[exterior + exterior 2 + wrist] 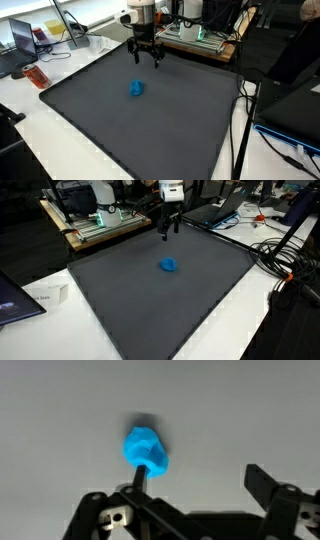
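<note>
The claw (146,58) is hanging above the dark mat (110,130) with its jaws spread as wide as they go, and it is gripping nothing. Below it and a little out in front, the blue lump (136,88) is lying on the mat, clear of the fingertips.

The lump is looking small and crumpled, so I am judging it light and soft, more likely to squash than to slip, and not fragile. Pinching it across its narrower middle from straight above seems the safest hold, since so light a thing may skid if nudged sideways.

The wrist view is showing what the others are not: the lump's folded, uneven surface, with one finger (140,475) lining up just beneath it in the picture and the other standing well off to the side. Both exterior views are giving instead the claw's height over the mat.

Farther off, behind the claw, a rack of equipment (95,215) is sitting on a wooden-topped stand and a laptop (22,40) on the white table (40,140).
</note>
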`<state>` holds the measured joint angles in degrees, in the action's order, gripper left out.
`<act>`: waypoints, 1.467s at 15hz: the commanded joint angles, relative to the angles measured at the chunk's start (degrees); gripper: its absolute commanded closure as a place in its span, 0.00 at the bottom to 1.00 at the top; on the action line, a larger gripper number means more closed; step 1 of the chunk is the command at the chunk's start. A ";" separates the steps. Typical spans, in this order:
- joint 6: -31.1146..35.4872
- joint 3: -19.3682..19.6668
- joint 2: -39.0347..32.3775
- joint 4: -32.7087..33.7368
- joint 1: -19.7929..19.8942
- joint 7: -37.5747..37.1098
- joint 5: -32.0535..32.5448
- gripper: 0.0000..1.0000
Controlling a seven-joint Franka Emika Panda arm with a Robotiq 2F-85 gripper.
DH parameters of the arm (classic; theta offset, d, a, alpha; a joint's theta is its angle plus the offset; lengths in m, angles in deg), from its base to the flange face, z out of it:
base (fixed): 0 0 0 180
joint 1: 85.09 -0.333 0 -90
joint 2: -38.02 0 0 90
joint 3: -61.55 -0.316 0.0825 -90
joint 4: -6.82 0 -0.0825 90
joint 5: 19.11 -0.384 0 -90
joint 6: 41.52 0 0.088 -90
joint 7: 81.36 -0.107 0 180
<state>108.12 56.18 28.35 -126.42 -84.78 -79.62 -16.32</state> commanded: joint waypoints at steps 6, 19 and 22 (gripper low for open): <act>28.79 2.76 3.03 -16.03 -1.74 -7.62 -3.32 0.00; 39.13 26.99 -3.51 -17.49 -29.91 -10.53 -15.06 0.00; 37.25 34.64 -5.81 -15.90 -40.56 -11.31 -19.45 0.00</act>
<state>147.51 83.93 24.80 -144.29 -116.03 -89.96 -31.39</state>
